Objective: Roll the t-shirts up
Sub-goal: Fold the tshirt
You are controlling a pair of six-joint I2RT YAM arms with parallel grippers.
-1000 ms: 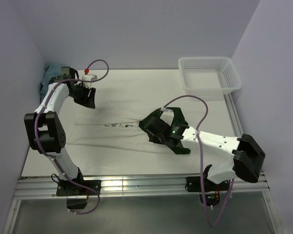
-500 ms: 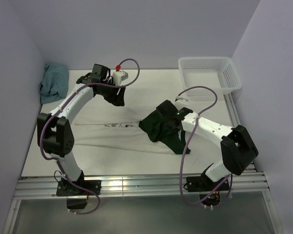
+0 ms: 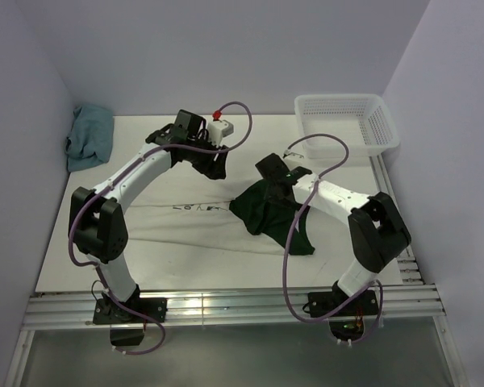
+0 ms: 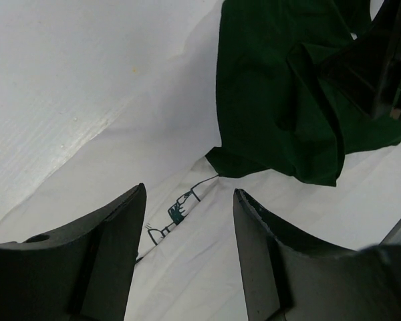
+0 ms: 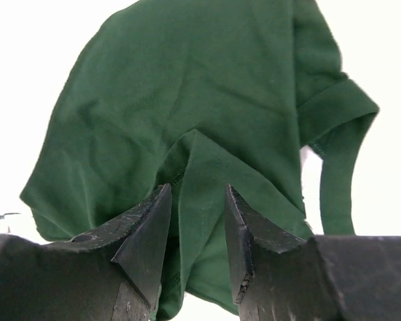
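Observation:
A cream-white t-shirt [image 3: 185, 230] with a small dark chest print [image 3: 198, 208] lies spread across the table. Its dark green sleeve [image 3: 270, 222] is bunched at the middle right. My right gripper [image 3: 273, 192] is at the far edge of that bunch. In the right wrist view the right gripper [image 5: 196, 190] is part open over a raised fold of the green sleeve [image 5: 187, 87]. My left gripper [image 3: 215, 168] hovers open and empty over the shirt's far edge. In the left wrist view the left gripper [image 4: 189, 190] frames the print [image 4: 177, 215], with the green sleeve [image 4: 274, 100] beyond.
A white mesh basket [image 3: 347, 121] stands at the far right corner. A teal-blue cloth [image 3: 89, 137] lies crumpled at the far left corner. Lilac walls close in the left, back and right. Metal rails run along the near edge.
My left arm has swung right from the teal cloth to the far edge of the shirt. My right gripper has moved away from me across the green sleeve, which still lies bunched.

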